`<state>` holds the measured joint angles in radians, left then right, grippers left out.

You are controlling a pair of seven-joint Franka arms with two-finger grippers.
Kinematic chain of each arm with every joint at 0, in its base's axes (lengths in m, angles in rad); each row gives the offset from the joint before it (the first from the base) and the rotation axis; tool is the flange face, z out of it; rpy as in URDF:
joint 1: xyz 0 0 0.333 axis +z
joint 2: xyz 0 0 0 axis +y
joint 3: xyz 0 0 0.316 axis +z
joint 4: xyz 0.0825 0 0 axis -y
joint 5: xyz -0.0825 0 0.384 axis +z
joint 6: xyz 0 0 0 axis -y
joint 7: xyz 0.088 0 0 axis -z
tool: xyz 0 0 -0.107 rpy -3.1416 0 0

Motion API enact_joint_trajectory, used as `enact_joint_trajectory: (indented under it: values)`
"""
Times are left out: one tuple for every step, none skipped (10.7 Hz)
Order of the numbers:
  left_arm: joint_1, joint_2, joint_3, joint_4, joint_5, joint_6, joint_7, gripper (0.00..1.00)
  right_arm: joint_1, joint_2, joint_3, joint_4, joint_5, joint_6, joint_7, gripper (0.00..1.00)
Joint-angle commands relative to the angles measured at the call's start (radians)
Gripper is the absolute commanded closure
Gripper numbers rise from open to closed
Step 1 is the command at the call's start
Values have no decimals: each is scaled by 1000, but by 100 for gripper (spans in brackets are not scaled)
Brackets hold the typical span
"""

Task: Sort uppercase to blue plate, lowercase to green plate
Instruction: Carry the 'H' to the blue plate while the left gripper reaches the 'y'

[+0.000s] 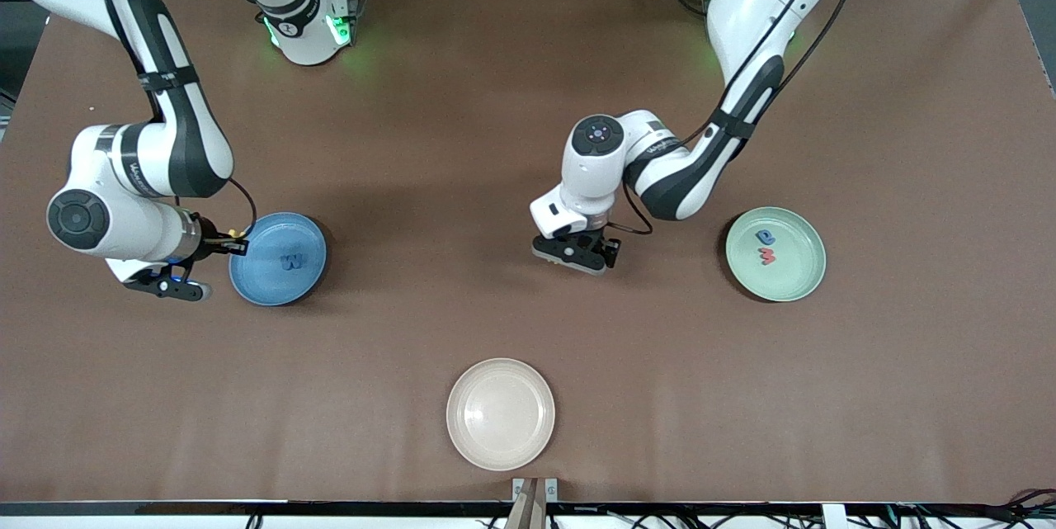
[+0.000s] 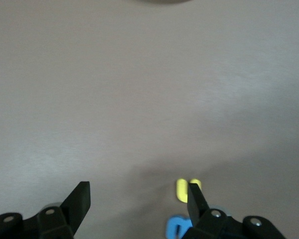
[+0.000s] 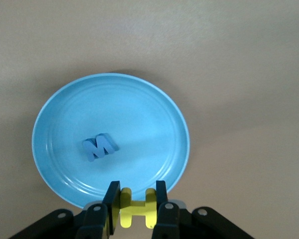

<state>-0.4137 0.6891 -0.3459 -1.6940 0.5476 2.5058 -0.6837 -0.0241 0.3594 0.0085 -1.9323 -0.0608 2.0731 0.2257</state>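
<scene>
Two tools, three plates, six letters in sight.

My right tool point(image 3: 134, 199) is clenched on one yellow H point(image 3: 134, 211) at the rim of the blue plate point(image 1: 247, 275), where one blue W point(image 1: 290, 262) lies. My left tool point(image 2: 139, 199) hangs released, jaws wide, low over the tabletop point(image 1: 511, 83) between the blue plate and the green plate point(image 1: 800, 285); one yellow letter point(image 2: 182, 190) and one blue letter point(image 2: 177, 228) lie on the tabletop just by one of its fingers point(image 2: 197, 199). The green plate holds two letters, one blue a point(image 1: 765, 238) and one red m point(image 1: 768, 256). One cream plate point(image 1: 500, 413), nearest the front camera.
</scene>
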Motion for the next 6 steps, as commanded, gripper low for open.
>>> enact_joint_trajectory:
  values:
    - [-26, 38, 4, 45, 14, -4, -3, 14, -5, 12, 4, -16, 30, 36, -19, 62]
    - [-31, 56, 4, 51, 14, -2, -5, 14, -5, 9, -2, -13, 29, 35, -22, 35]
    - [-34, 75, 4, 60, 15, 5, -7, 15, -5, -2, -2, -11, 29, 25, -22, 0]
    - [-36, 84, 4, 65, 15, 10, -7, 15, -5, -13, -7, -5, 29, 22, -19, 0]
    - [-36, 92, 4, 65, 15, 11, -7, 16, -4, -29, -7, 4, 29, 12, -19, 0]
    - [-37, 102, 4, 66, 14, 12, -10, 17, 3, -49, -7, 12, 29, 9, -17, 0]
